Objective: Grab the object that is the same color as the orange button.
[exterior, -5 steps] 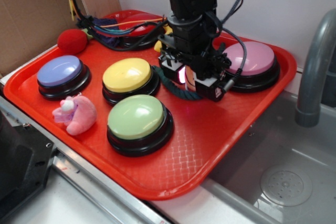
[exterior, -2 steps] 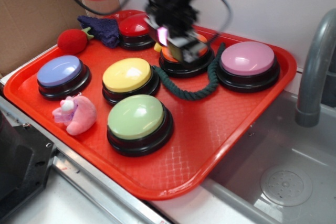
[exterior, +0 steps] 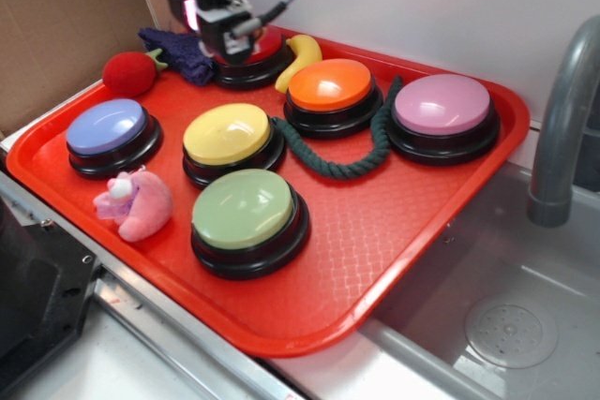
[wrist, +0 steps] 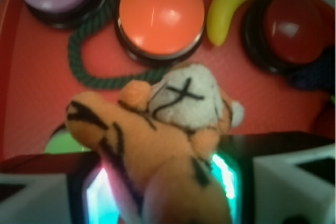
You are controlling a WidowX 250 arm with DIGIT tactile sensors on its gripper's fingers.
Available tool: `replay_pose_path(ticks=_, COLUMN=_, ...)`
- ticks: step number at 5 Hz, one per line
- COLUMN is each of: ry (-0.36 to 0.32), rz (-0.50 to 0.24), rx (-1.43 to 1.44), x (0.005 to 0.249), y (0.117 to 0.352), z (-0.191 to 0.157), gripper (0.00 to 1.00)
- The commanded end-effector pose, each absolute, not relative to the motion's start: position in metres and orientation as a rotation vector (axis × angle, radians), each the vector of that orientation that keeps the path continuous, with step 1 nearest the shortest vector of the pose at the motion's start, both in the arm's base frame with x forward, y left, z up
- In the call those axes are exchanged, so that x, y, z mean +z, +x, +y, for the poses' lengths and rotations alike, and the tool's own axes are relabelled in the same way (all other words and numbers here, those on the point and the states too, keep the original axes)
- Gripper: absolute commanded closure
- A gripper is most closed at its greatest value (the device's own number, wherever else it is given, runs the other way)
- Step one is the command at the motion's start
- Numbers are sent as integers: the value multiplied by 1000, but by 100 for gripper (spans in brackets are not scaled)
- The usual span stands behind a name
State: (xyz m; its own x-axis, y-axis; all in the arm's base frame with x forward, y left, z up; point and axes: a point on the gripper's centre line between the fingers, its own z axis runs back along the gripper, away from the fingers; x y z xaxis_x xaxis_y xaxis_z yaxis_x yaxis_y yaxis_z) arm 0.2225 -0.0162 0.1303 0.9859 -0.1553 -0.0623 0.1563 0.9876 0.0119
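Orange toy: a small plush tiger (wrist: 157,145) with black stripes and a white face fills the wrist view, its body running down between the claw's fingers (wrist: 105,198) and its head sticking out past them.
Claw: the gripper (exterior: 217,18) is clenched on the plush tiger, seen plainly from the wrist; from the outside view the toy itself cannot be made out.
Claw position: raised at the back left of the tray, in front of the red button (exterior: 255,51) as seen from outside.
Tray: a red plastic tray (exterior: 375,241) with a textured floor, sitting beside a metal sink (exterior: 487,316).
Orange button: a large glossy dome (exterior: 331,84) on a black base, toward the back middle of the tray; in the wrist view it lies beyond the tiger's head.
Banana: a small yellow banana (exterior: 300,58) lies between the red button and the orange button.
Rope: a dark green rope (exterior: 352,161) curves around the front of the orange button, between it and the pink button (exterior: 442,105).
Other buttons: a yellow button (exterior: 228,134) in the middle, a green button (exterior: 244,209) near the front, a purple button (exterior: 106,126) at the left.
Soft toys: a pink plush animal (exterior: 139,201) lies at the front left, near the purple button; a red plush ball (exterior: 128,72) sits at the back left next to a dark blue cloth (exterior: 183,51).
Faucet: a grey curved pipe (exterior: 562,128) stands at the right edge.
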Motion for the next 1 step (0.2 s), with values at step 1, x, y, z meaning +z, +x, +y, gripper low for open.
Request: replay_pose_path(ticks=1, ry=77, rz=91, rx=-2, x=143, y=210, z=26, gripper=100)
